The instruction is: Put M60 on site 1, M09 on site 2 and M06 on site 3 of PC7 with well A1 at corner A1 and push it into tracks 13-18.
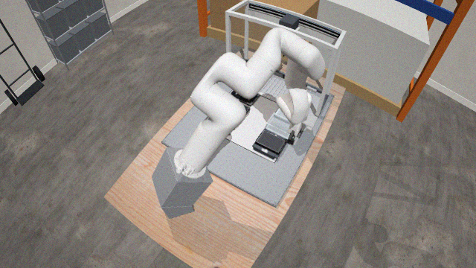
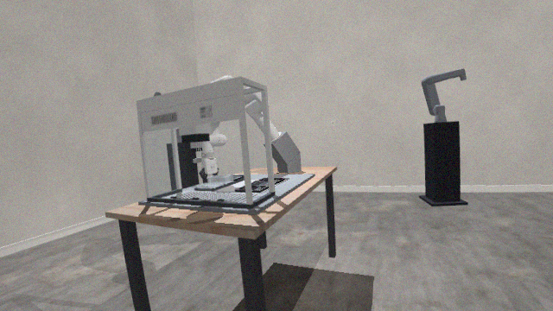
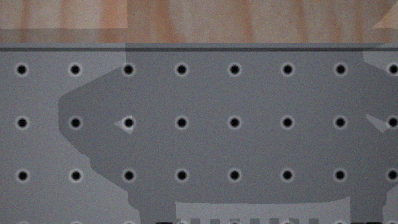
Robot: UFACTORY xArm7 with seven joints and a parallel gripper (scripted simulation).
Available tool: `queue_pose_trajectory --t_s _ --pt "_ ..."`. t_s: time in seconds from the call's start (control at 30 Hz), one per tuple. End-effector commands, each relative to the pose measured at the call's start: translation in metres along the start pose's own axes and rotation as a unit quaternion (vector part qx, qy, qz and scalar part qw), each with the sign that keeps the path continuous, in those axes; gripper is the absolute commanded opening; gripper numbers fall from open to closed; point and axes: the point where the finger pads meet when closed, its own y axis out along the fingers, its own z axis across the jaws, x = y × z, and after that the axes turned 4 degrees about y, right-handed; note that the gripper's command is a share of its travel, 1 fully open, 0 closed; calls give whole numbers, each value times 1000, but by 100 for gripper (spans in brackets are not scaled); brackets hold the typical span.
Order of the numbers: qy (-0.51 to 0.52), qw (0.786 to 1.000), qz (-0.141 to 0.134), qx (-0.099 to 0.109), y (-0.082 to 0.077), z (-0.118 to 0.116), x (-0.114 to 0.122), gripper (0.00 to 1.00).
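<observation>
Most of the hand (image 1: 294, 135) hides under the arm (image 1: 238, 85)

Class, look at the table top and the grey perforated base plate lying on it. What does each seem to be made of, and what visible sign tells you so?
Table top: probably wood, matt, with pale orange grain streaks. Base plate: looks like matt grey metal or plastic, flat, uniform, with a regular grid of dark round holes; which one cannot be told.
</observation>
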Motion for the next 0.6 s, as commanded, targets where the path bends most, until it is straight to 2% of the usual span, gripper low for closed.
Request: queue_pose_trajectory --t_s 0.0,0.57 --pt "0 1000 0 -1 -1 -1 3 100" --pt "0 1000 0 -1 -1 -1 10 100"
